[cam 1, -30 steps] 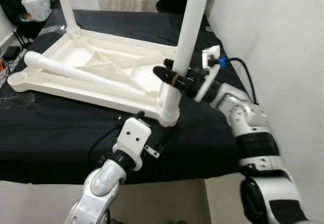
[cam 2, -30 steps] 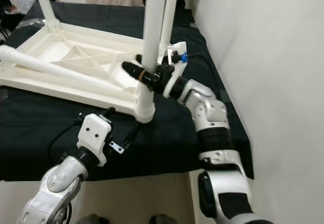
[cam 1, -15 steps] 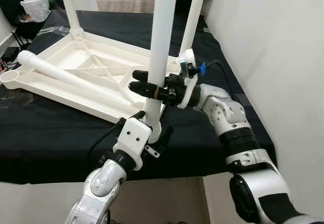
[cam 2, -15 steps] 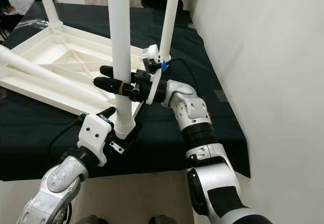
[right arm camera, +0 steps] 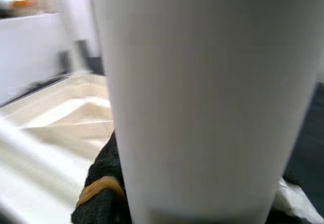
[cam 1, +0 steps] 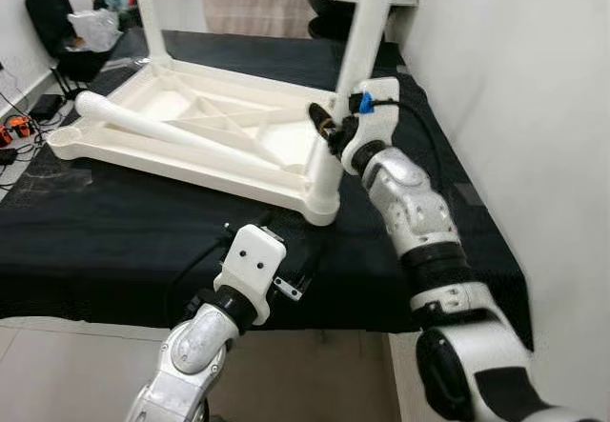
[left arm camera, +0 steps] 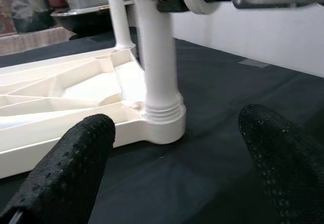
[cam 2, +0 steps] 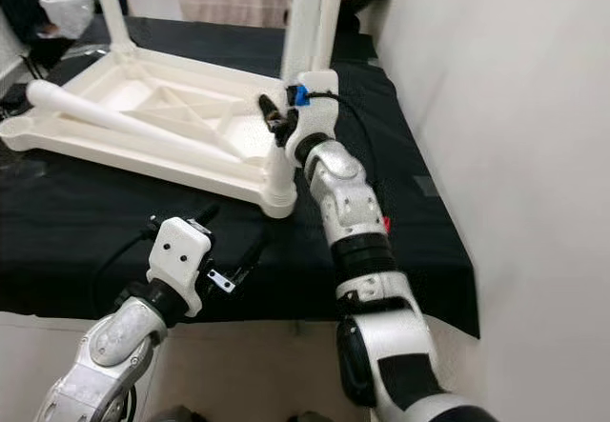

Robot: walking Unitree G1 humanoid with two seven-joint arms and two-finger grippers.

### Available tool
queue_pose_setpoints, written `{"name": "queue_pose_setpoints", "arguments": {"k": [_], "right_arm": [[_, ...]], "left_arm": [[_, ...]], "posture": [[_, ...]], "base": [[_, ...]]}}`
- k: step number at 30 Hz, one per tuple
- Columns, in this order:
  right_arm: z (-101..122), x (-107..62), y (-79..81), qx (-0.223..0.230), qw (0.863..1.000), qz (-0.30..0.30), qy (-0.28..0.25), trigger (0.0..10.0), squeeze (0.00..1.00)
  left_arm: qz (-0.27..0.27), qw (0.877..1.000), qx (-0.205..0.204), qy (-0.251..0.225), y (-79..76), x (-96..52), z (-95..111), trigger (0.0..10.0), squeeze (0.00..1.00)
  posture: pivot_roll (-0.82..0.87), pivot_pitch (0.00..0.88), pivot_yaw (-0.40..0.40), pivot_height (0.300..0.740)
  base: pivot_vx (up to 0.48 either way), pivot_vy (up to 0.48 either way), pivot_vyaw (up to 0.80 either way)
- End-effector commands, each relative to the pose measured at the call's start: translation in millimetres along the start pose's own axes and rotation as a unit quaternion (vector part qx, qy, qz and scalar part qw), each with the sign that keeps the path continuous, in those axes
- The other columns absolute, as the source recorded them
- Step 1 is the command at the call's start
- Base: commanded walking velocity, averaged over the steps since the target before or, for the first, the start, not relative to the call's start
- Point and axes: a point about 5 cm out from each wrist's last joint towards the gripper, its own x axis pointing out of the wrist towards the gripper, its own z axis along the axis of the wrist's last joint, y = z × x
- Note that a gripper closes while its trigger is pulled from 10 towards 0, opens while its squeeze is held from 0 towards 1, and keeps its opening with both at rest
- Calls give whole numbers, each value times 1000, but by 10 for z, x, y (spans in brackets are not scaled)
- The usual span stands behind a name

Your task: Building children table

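Since half a second ago the right arm has swung in closer to the upturned table top (cam 1: 191, 131), and the head camera has shifted too, so part of the change in view is the camera's own. Now the right gripper (cam 1: 324, 129) has its black fingers clasped around the near-corner leg (cam 1: 355, 70), partway up the shaft, well above its socket. That leg stands upright, long axis vertical, seated in the corner socket (left arm camera: 163, 120) of the table top nearest the robot. Two more upright legs rise from the far corners, one behind the held leg (cam 2: 332, 3) and one at the far left (cam 1: 150, 12). A loose leg (cam 1: 172, 134) lies flat across the ribbed underside, its long axis running diagonally from the left corner toward the held leg. Below the near corner, the left gripper (left arm camera: 172, 173) hovers with fingers spread wide over the black cloth (cam 1: 114, 241) that covers the work surface. A white wall (cam 1: 515, 79) runs along the right.
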Motion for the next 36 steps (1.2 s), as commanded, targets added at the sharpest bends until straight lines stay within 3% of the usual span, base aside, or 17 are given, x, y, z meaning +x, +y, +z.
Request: {"name": "queue_pose_setpoints", "arguments": {"k": [1, 4, 5, 9, 10, 11, 14, 15, 17, 19, 20, 25, 26, 27, 28, 29, 36], "right_arm": [[-197, -167, -303, -20, 987, -156, 43, 0, 0], [-181, -231, -316, -11, 976, -214, 36, 0, 0], [-173, -221, -239, -3, 978, -207, 35, 10000, 0], [-155, -166, -46, 19, 986, -163, 26, 10000, 0], [-131, -146, -2, 21, 989, -149, 16, 10000, 176], [-106, -127, 41, 29, 991, -133, 5, 10000, 1000], [-58, -103, 70, 35, 993, -113, -14, 10000, 1000], [-18, -98, 77, 39, 994, -98, -22, 10000, 0], [8, -95, 81, 41, 995, -89, -26, 10000, 0], [41, -77, 210, 111, 993, 41, -28, 10000, 0], [51, -111, 289, 154, 980, 121, -29, 10000, 0], [40, -256, 342, 177, 950, 255, -29, 10000, 0], [18, -366, 325, 165, 921, 353, -17, 10000, 0], [18, -366, 325, 165, 921, 353, -17, 10000, 0], [-1, -447, 309, 157, 896, 416, -6, 10000, 0], [-60, -495, 267, 131, 856, 499, 18, 10000, 0], [-131, -403, 268, 95, 841, 532, 31, 10000, 0]], "left_arm": [[-2, 1000, -2, 0, -27, 12, -13, 10000, 0], [-2, 1000, -2, -1, -28, 15, -12, 10000, 0], [-3, 1000, -1, 0, -27, 11, -13, 10000, 0], [-3, 1000, 0, 1, -18, 1, -19, 10000, 0], [-2, 1000, 1, 1, -15, 1, -20, 10000, 0], [-2, 1000, 1, 1, -14, 2, -19, 10000, 0], [-2, 1000, 0, 1, -17, 5, -17, 10000, 0], [-2, 1000, 0, 0, -20, 5, -16, 10000, 0], [-2, 1000, 0, 0, -20, 6, -16, 10000, 0], [-1, 1000, 1, 1, -12, 3, -20, 10000, 0], [4, 1000, 2, 2, 1, 1, -21, 10000, 0], [10, 1000, 0, 1, 23, 8, -16, 10000, 0], [8, 1000, 0, 0, 14, 9, -12, 10000, 0], [8, 1000, 0, 0, 14, 9, -12, 10000, 0], [5, 1000, -1, 0, 6, 10, -11, 10000, 0], [-2, 1000, -2, -1, -17, 12, -10, 10000, 0], [-8, 1000, -4, -2, -48, 18, -3, 10000, 0]], "posture": [[59, 59, -85, 740], [60, 54, -84, 740], [61, 53, -85, 740], [61, 51, -84, 740], [61, 50, -85, 740], [60, 50, -87, 740], [60, 51, -89, 740], [62, 54, -90, 740], [61, 57, -92, 740], [61, 57, -92, 740], [61, 57, -92, 740], [61, 61, -91, 740], [61, 61, -89, 740], [61, 61, -89, 740], [61, 63, -87, 740], [61, 63, -87, 740], [71, 69, -93, 740]], "base": [[0, 0, 0], [0, 0, 0], [0, 0, 0], [0, 0, 0], [0, 0, 0], [0, 0, 0], [0, 0, 0], [0, 0, 0], [0, 0, 0], [0, 0, 0], [0, 0, 0], [0, 0, 0], [0, 0, 0], [0, 0, 0], [0, 0, 0], [0, 0, 0], [0, 0, 0]]}}
